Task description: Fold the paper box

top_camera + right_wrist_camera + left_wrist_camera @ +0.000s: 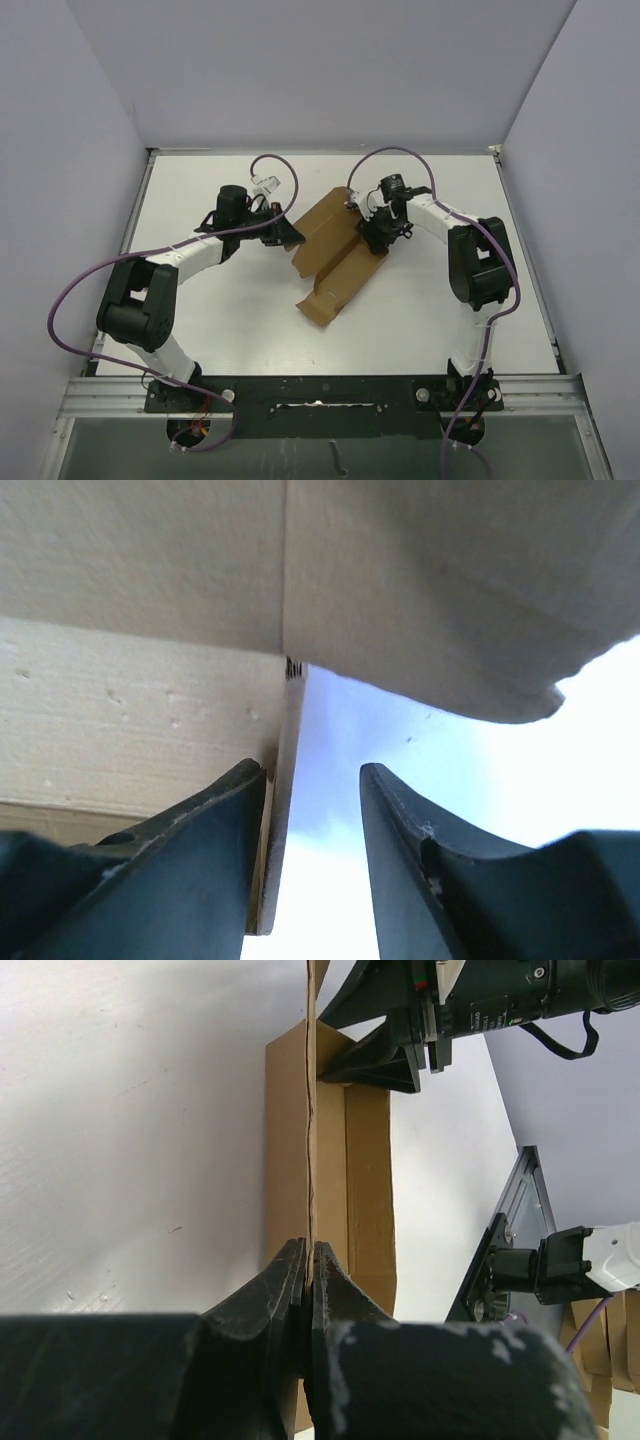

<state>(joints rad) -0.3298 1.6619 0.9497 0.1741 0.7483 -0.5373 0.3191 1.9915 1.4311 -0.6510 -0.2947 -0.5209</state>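
1. White table (pixel 230 320), pale walls; box (pixel 335 255) lies half-folded mid-table.
2. Likely best: left gripper (pixel 308 1260) holds firm, right gripper (pixel 312 775) closes squarely on its wall before creasing.
3. Left jaws are clamped on a thin upright flap running straight ahead.
4. Right jaws are apart, with a wall edge between them, against one finger.

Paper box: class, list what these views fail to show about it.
- Top view: the paper box hides its own underside.
- Left wrist view: the left fingers cover the pinched edge; the frame's top cuts the box off.
- Right wrist view: too close to tell which flap the right fingers straddle.
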